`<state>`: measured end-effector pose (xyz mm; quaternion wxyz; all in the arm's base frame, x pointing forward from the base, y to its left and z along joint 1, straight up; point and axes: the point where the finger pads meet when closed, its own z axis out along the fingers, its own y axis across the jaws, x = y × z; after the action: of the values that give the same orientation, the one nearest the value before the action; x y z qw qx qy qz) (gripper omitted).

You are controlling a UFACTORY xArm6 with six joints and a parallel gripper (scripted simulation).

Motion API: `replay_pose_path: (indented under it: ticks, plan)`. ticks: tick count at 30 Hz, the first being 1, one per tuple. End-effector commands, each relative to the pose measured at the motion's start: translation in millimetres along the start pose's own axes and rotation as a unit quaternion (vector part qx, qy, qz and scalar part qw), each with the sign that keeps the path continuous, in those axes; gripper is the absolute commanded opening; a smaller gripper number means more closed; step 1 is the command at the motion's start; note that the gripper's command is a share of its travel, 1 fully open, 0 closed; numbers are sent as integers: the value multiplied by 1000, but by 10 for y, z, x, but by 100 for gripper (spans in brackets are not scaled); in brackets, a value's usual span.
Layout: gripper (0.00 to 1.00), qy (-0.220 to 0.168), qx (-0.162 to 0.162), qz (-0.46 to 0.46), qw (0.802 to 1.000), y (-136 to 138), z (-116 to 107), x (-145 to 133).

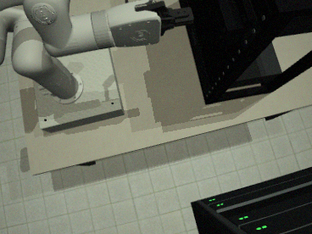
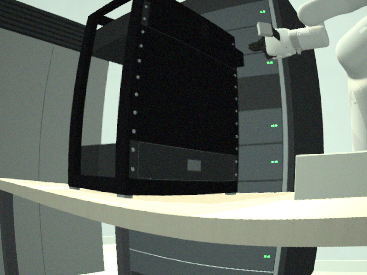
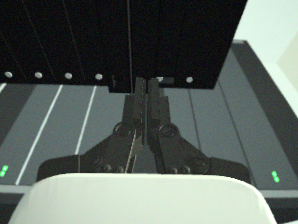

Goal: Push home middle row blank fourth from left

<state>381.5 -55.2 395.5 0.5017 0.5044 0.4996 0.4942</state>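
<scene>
The black rack stands on the pale table, and also shows in the overhead view. Its front with the drive blanks is too dark to make out; I cannot tell the blanks apart. My gripper is shut and empty, up high at the rack's front upper edge. In the side view the gripper is just right of the rack's top corner. In the wrist view the closed fingertips are at the lower edge of a dark panel with a row of white dots.
The arm's base plate sits on the table to the left. A grey unit fills the rack's bottom. Server cabinets with green lights stand behind and at the lower right.
</scene>
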Motion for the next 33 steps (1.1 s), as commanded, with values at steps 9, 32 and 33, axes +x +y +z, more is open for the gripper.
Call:
replay_pose_path:
  ticks: [9, 32, 33]
  plan:
    - [0, 1, -1, 0, 1000, 18, 481, -2]
    - [0, 1, -1, 0, 1000, 19, 589, -1]
    - [0, 1, -1, 0, 1000, 20, 605, -1]
